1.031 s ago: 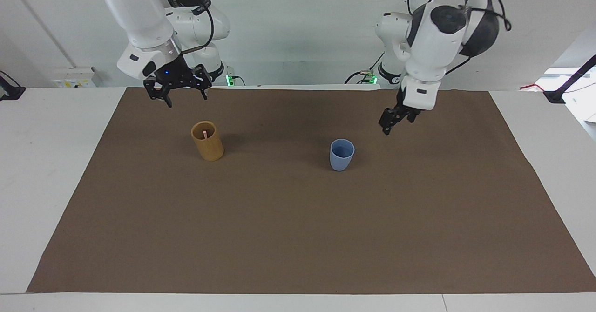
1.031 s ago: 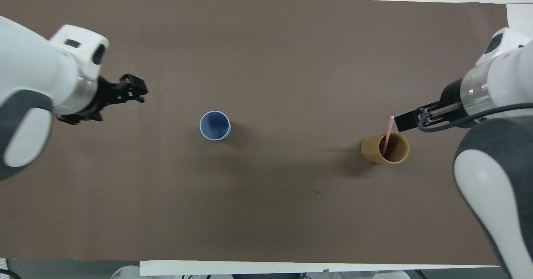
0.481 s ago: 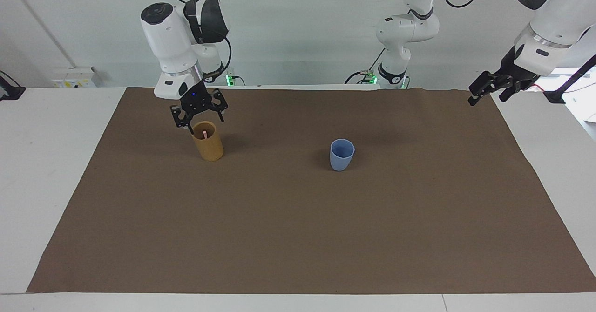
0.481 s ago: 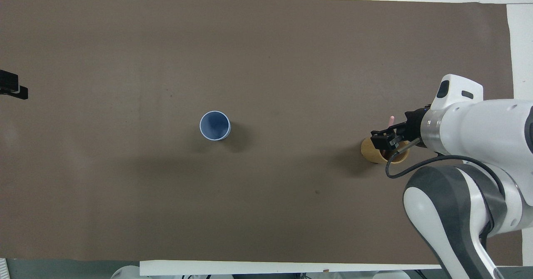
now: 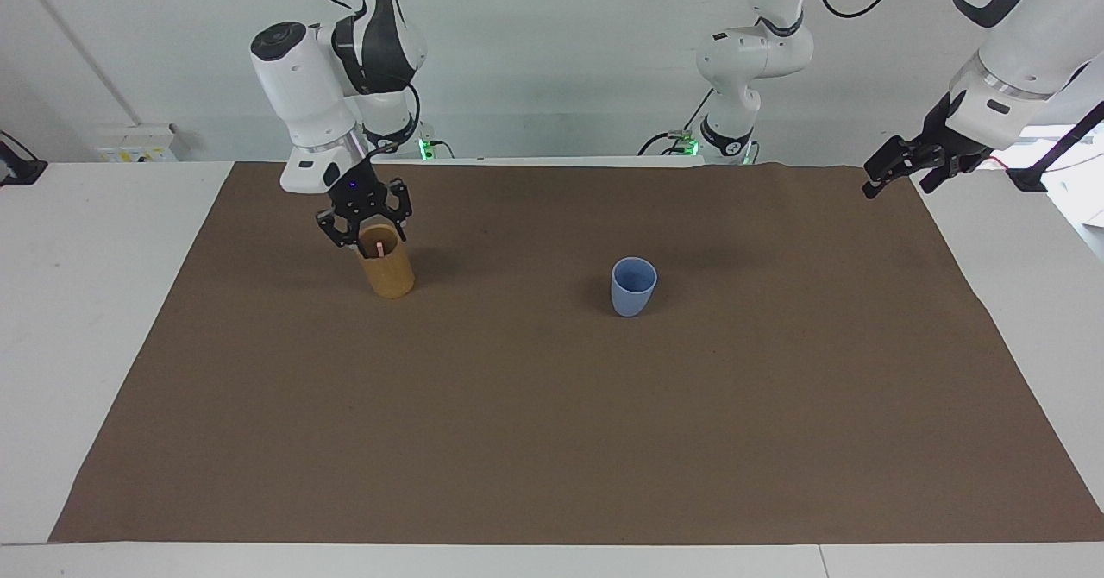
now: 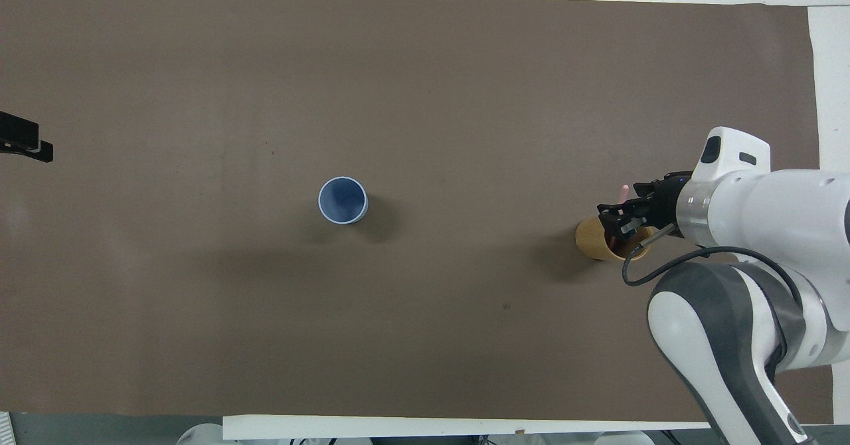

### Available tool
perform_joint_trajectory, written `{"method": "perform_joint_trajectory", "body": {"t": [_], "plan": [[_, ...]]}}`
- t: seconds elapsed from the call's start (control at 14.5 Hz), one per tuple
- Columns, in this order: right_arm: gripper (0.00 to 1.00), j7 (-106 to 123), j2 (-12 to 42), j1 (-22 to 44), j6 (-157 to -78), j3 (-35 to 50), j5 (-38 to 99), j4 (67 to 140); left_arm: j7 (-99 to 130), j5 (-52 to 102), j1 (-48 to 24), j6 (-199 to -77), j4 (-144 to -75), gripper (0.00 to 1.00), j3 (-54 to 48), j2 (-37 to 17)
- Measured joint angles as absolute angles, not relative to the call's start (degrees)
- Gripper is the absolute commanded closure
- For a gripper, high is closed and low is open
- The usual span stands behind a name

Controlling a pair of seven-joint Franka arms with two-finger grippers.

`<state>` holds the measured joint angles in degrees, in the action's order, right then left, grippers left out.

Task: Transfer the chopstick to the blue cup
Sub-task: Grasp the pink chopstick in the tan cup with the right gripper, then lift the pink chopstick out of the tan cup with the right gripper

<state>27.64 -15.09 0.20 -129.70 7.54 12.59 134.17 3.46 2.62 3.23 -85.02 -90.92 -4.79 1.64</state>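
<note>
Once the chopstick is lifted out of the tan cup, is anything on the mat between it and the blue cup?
Nothing visible: bare brown mat lies between the tan cup, which holds the chopstick, and the blue cup.

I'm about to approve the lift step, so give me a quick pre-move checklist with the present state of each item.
1. Right hand at the tan cup's mouth, around the chopstick: ok.
2. Right hand firmly shut on the chopstick: not yet; its fingers are partly closed.
3. Chopstick standing in the tan cup, top above the rim: ok.
4. Blue cup upright, mouth uncovered: ok.
5. Left hand open, waiting over the mat's edge at its own end, away from both cups: ok.
</note>
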Motion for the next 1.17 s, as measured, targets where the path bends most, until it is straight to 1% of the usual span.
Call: {"method": "perform_joint_trajectory", "body": {"t": [0.07,0.28,0.34,0.62,0.76,0.96,1.17], "plan": [[0.71,27.9,-15.1,0.2,-130.2,7.5,12.6,134.4,3.5,2.6,3.2,-85.0,-90.9,0.00,-4.8,1.6],[0.97,28.4,-15.0,0.1,-130.9,7.5,12.7,134.9,3.5,2.6,3.2,-84.9,-90.9,0.00,-4.8,1.6],[1.00,28.4,-15.0,0.1,-130.9,7.5,12.7,135.0,3.5,2.6,3.2,-84.9,-90.9,0.00,-4.8,1.6],[1.00,28.4,-15.0,0.1,-130.9,7.5,12.8,134.9,3.5,2.6,3.2,-84.9,-90.9,0.00,-4.8,1.6],[1.00,28.4,-15.0,0.1,-130.1,7.5,12.8,133.7,3.5,2.6,3.2,-84.9,-90.9,0.00,-4.8,1.6],[1.00,28.4,-15.2,-0.1,-121.9,7.4,12.8,127.2,3.5,2.6,3.2,-84.9,-90.9,0.00,-4.8,1.6],[1.00,28.1,-15.3,-1.0,-110.2,7.2,12.4,117.2,3.5,2.6,3.2,-84.9,-90.9,0.00,-4.8,1.6]]}}
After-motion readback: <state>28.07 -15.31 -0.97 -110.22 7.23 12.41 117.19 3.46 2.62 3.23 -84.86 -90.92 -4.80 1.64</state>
